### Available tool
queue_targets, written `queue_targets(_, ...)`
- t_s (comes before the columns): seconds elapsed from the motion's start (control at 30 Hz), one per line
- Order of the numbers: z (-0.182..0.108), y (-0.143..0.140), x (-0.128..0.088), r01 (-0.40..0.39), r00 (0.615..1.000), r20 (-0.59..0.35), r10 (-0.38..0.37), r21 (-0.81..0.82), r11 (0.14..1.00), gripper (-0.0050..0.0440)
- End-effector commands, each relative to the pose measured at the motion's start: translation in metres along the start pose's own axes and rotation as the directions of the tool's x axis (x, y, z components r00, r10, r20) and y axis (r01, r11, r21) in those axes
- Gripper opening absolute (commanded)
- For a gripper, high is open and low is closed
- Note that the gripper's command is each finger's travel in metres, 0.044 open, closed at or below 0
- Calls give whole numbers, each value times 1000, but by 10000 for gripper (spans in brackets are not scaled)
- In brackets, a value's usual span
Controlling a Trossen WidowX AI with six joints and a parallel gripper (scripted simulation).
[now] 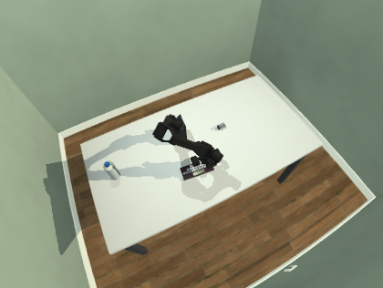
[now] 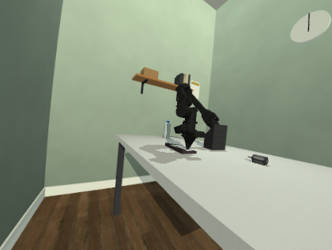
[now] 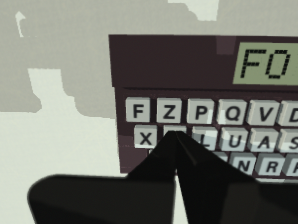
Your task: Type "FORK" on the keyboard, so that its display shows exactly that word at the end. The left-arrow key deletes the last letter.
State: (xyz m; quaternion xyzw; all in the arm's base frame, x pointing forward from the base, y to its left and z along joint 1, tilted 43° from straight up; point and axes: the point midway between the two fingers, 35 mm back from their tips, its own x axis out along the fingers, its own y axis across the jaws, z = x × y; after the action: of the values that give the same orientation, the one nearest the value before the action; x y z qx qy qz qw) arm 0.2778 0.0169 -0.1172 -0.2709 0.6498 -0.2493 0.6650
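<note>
A small dark keyboard [image 1: 196, 170] lies on the white table, also seen in the exterior view [image 2: 179, 149]. In the wrist view its green display [image 3: 266, 64] reads "FO". The top key row reads F, Z, P, Q, V; the second row starts with X. The R key [image 3: 270, 167] is in the third row at the right. My gripper [image 3: 174, 137] [image 2: 189, 145] is shut and empty, its tip on the second-row key just right of X, covering it. It points down at the keyboard.
A white bottle with a blue cap [image 1: 110, 169] stands at the table's left end. A small dark cylinder [image 1: 221, 126] lies at the back right. The arm's base [image 2: 216, 137] stands behind the keyboard. A wall shelf [image 2: 154, 82] hangs above.
</note>
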Motion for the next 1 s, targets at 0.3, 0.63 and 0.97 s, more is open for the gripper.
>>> queue_targets(0.3,3,-1,-2,-3,1000,11,3,8,1000,-50)
queue_targets(0.63,1,-1,1,3,1000,5,-3,4,1000,-50)
queue_targets(0.97,4,-1,-2,-5,1000,14,5,11,1000,-50)
